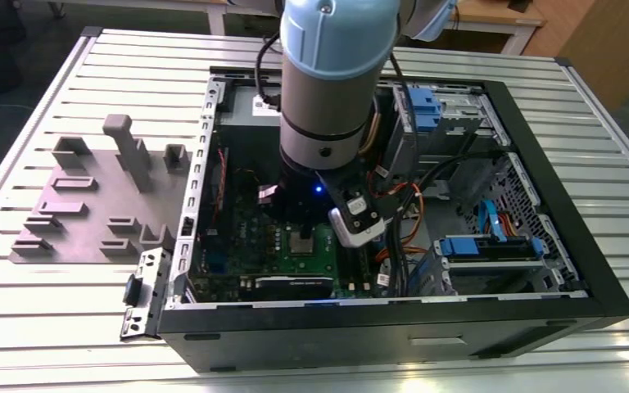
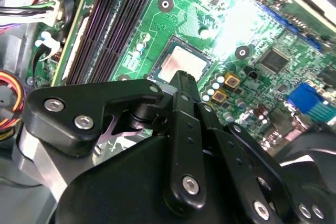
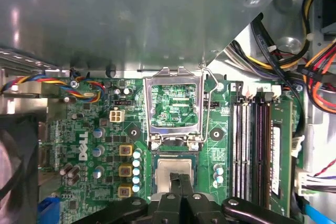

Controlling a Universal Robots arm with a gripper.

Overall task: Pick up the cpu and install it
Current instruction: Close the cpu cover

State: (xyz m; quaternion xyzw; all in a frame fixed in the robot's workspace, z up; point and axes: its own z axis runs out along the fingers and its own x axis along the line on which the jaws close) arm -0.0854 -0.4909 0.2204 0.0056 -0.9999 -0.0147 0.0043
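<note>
Counts: one arm (image 1: pixel 331 82), one case (image 1: pixel 402 344), one gray fixture (image 1: pixel 85 205) and one tabletop (image 1: pixel 74 327) are seen in the exterior view. In the first wrist view one cpu (image 3: pixel 167 169), one frame (image 3: pixel 173 103) and three yellow-topped squares (image 3: pixel 125 170) are counted on the board (image 3: pixel 79 124).
Exterior view: the whole open case is shown lying on the slatted tabletop. The fixture is set just beside it at the exterior view's left. The arm is reached down into the case over the board, and two blue carriers (image 1: pixel 473 246) are seen at the exterior view's right.
First wrist view: the frame is shown swung up and open, its hinge just beside the socket. Four dark slots (image 3: pixel 251 145) run beside the socket, and a bundle of orange, yellow and black wires (image 3: pixel 320 61) is seen past them.
Second wrist view: the hand's black links and screws are shown from close by, with the cpu (image 2: pixel 181 61) lit by glare.
Cpu: a small flat square, its top pale silver-gray metal with a lighter rim, framed by the dark socket. It is laid flat in the socket on the board.
Hand: the hand (image 3: pixel 180 178) is placed directly over the cpu in both wrist views (image 2: pixel 184 74). Its fingertips are drawn together with nothing clamped between them.
</note>
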